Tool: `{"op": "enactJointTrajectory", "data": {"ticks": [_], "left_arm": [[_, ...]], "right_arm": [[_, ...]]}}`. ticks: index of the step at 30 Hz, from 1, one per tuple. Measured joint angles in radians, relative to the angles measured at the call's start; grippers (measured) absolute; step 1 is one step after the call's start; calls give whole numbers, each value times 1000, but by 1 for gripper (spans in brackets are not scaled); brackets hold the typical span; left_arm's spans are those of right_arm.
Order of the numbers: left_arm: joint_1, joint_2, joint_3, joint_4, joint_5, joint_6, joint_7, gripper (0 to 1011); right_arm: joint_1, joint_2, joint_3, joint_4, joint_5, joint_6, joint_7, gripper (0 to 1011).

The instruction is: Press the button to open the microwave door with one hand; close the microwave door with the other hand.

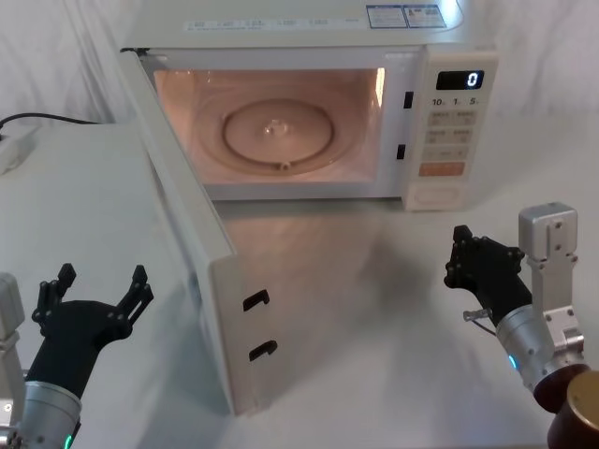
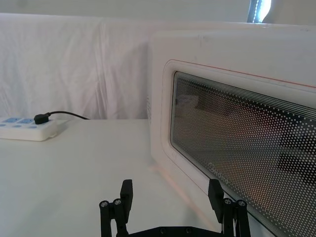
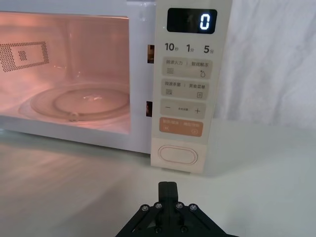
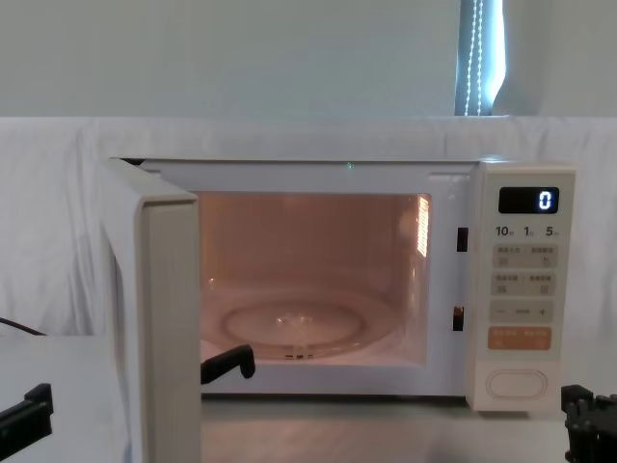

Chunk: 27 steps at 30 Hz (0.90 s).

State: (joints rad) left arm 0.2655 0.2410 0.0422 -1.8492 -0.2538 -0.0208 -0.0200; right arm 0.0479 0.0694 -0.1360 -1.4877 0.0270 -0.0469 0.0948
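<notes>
Stood at the bench's [image 1: 84,201] far edge: the microwave [image 1: 309,37], cavity lit, glass turntable [image 1: 276,136] bare, display at 0. Swung fully out toward the near edge, hinged at the left: the microwave door [image 1: 192,243], two latch hooks showing on its free end. Seen close through the left wrist camera: the door's dotted window [image 2: 242,148], just beside the claw tips. Sat at the foot of the control panel, free of any contact: the button [image 3: 177,154].

Judged done: the press. In hand: the closing.

Hovered near the bench's near-left corner, outside the door, fingers spread wide, gripping nothing: the left claw [image 1: 94,299]. Waited near the near-right corner, well short of the button, fingers pinched together on nothing: the right claw [image 1: 473,254].

Called for next, most likely: a sweep of the left claw against the door's outer face, pushed round until latched.
</notes>
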Motion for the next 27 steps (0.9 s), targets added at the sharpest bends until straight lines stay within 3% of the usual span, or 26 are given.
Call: {"op": "enactJointTrajectory", "data": {"ticks": [12, 27], "left_arm": [[0, 0, 0, 0, 0, 0, 0, 1001], [0, 0, 0, 0, 0, 0, 0, 1001]], "right_arm": [[3, -25, -1, 42, 6, -62, -2, 0], [3, -25, -2, 39, 7, -58, 0, 0]]}}
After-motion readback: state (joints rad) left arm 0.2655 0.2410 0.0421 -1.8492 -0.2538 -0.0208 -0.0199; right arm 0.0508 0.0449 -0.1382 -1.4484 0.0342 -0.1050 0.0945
